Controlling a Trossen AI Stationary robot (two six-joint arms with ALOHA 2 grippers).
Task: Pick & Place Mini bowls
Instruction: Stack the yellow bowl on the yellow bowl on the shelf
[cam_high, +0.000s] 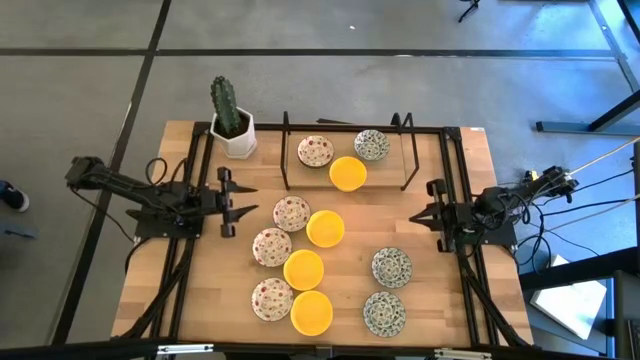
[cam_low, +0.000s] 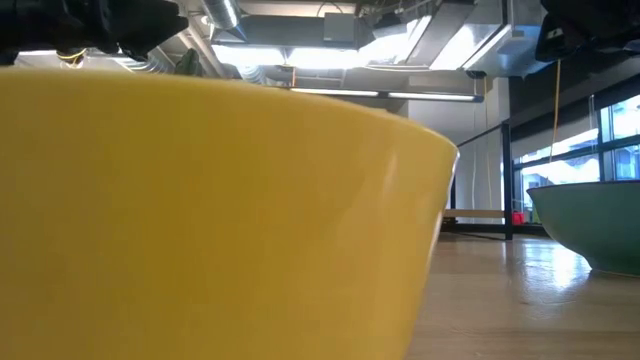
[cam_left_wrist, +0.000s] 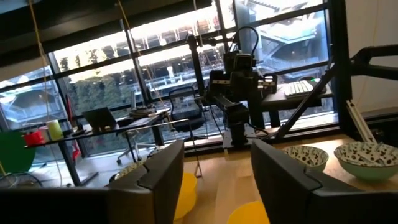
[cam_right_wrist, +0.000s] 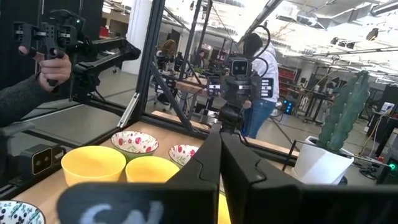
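A: Take the black rack (cam_high: 345, 150) at the table's far edge as the mark. What sits inside it?

B: Three mini bowls: a red-speckled one (cam_high: 315, 151), a grey-green patterned one (cam_high: 372, 144), and a yellow bowl (cam_high: 347, 173) just in front of those two.

A: And the rest?

B: Nearer than the rack, three more red-speckled bowls (cam_high: 272, 246) and three yellow ones (cam_high: 304, 269) run in two staggered lines. Two grey-green bowls (cam_high: 391, 266) lie right of those.

A: The cactus?

B: In a white square pot (cam_high: 238, 135), left of the rack.

A: The arms?

B: The left gripper (cam_high: 243, 201) waits near and left of the rack, fingers apart. The right gripper (cam_high: 418, 216) waits near and right of it.
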